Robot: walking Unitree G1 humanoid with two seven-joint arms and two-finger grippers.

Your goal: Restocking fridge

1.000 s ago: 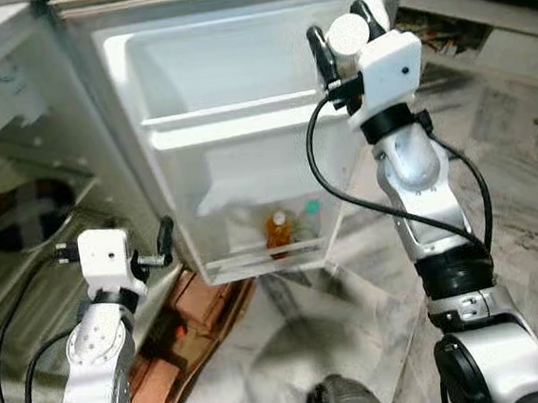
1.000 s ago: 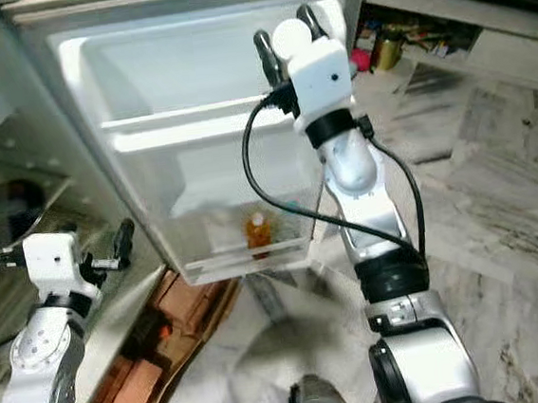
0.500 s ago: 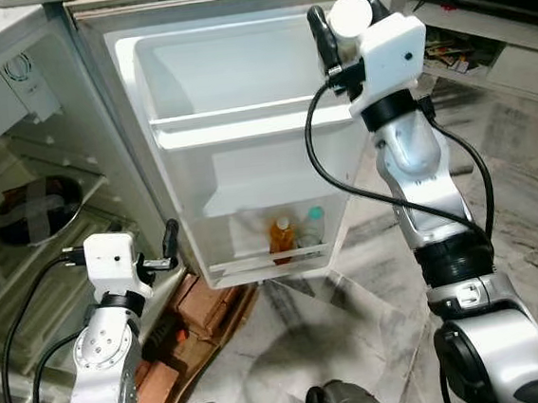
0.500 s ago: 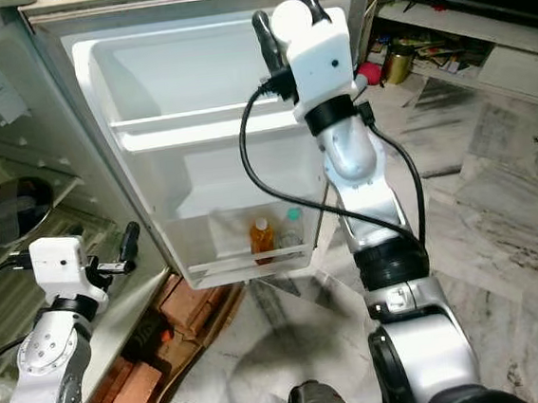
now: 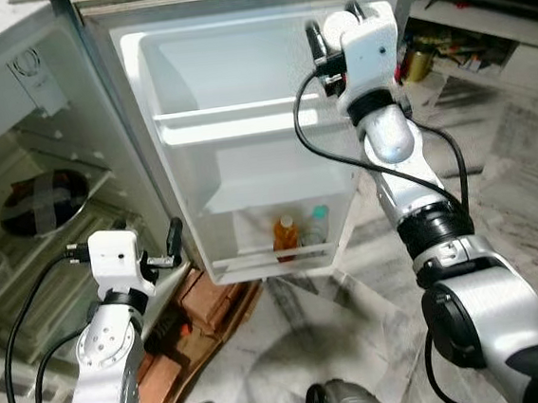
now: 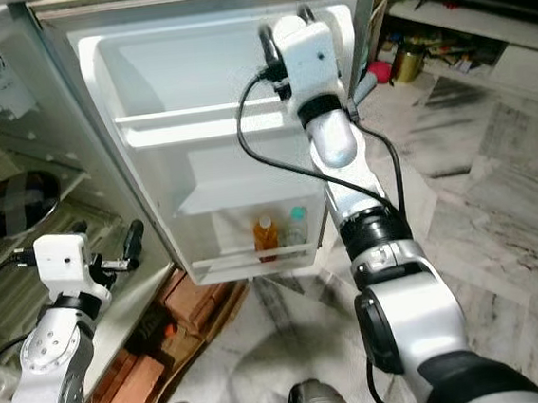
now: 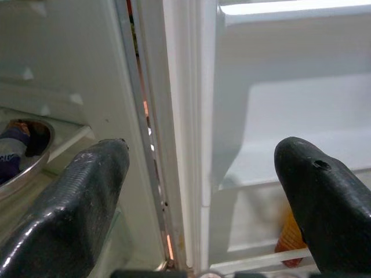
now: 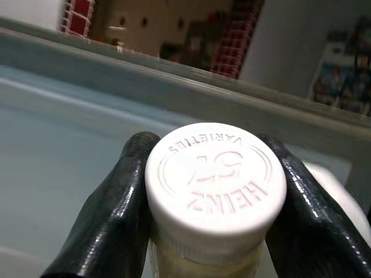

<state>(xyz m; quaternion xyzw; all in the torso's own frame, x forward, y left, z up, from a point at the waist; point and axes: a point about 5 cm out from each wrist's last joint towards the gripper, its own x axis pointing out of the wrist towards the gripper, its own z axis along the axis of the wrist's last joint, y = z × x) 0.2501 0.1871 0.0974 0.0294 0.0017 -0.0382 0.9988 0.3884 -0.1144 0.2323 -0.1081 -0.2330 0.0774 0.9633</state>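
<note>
The right tool [image 8: 214, 202] is raised at the top door shelf [image 5: 233, 124] of the open fridge door, clamping a white-capped Heinz jar [image 8: 215, 185] between its fingers. The left tool [image 7: 203, 191] hangs low beside the door's hinge edge, fingers spread wide. An orange bottle [image 5: 284, 233] stands in the bottom door rack.

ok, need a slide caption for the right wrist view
Right pincer gripping a white-capped Heinz jar in front of the open fridge door.
</note>
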